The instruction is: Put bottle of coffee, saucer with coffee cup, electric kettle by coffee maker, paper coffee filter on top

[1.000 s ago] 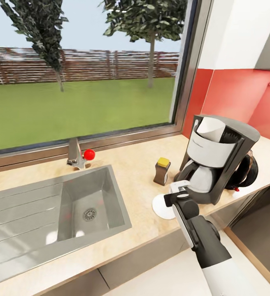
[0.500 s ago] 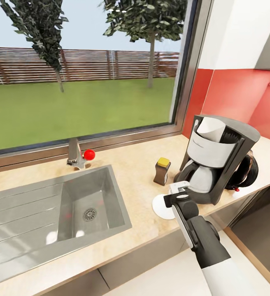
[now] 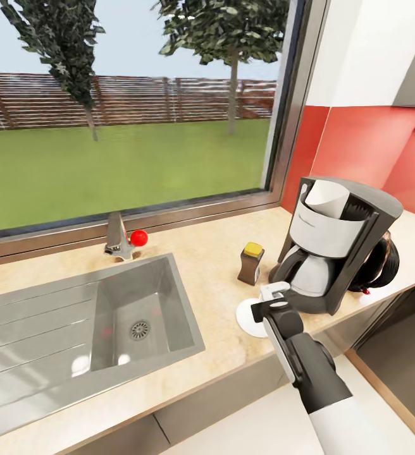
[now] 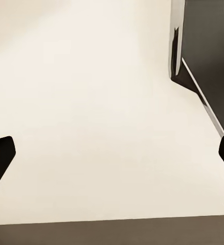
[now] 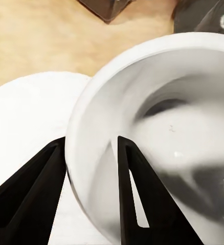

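While its wrist partly hides the saucer (image 3: 245, 314), right end effector (image 5: 89, 153) pinches cup (image 5: 163, 132).

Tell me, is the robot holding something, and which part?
Yes: the right gripper pinches the white coffee cup by its rim, one finger inside, one outside.

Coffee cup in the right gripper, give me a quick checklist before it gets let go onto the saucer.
1. Fingers pinch the coffee cup rim, one inside, one outside: ok.
2. Saucer lies beside the coffee maker: ok.
3. Cup is over the saucer, white surface under its rim: ok.
4. Cup base touching the saucer: cannot tell.
5. Coffee bottle stands apart from the saucer: ok.
6. Left gripper open, over bare floor: ok.
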